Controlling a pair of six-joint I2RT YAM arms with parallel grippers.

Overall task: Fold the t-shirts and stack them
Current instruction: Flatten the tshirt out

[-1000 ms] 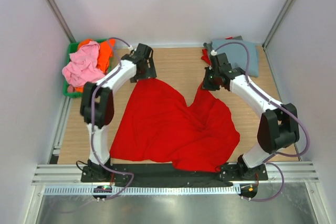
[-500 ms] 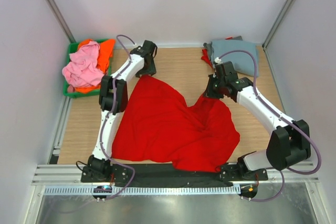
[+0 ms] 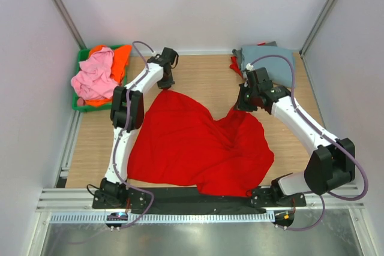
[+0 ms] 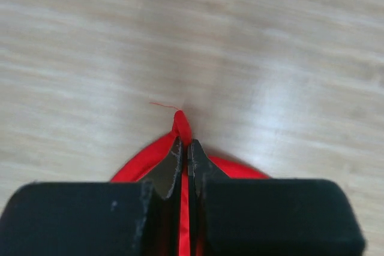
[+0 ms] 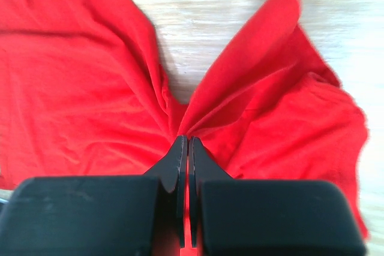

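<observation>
A bright red t-shirt point(image 3: 192, 145) lies spread and rumpled across the middle of the table. My left gripper point(image 3: 165, 86) is shut on its far left corner; the left wrist view shows a pinch of red cloth point(image 4: 182, 125) sticking out between the closed fingertips. My right gripper point(image 3: 242, 107) is shut on the shirt's far right part, where the red cloth point(image 5: 240, 106) bunches into folds at the fingertips. A folded grey-blue t-shirt point(image 3: 273, 63) lies at the back right. Pink point(image 3: 93, 76) and orange point(image 3: 120, 59) t-shirts sit piled at the back left.
A green plastic bin point(image 3: 81, 59) at the back left corner holds the pink and orange cloth. A bit of red cloth point(image 3: 234, 64) pokes out beside the grey-blue shirt. White walls close in the wooden table point(image 3: 204, 76) on three sides.
The left gripper has closed on the red shirt's far left corner. The right arm has shifted slightly right, pulling its pinch of red cloth with it.
</observation>
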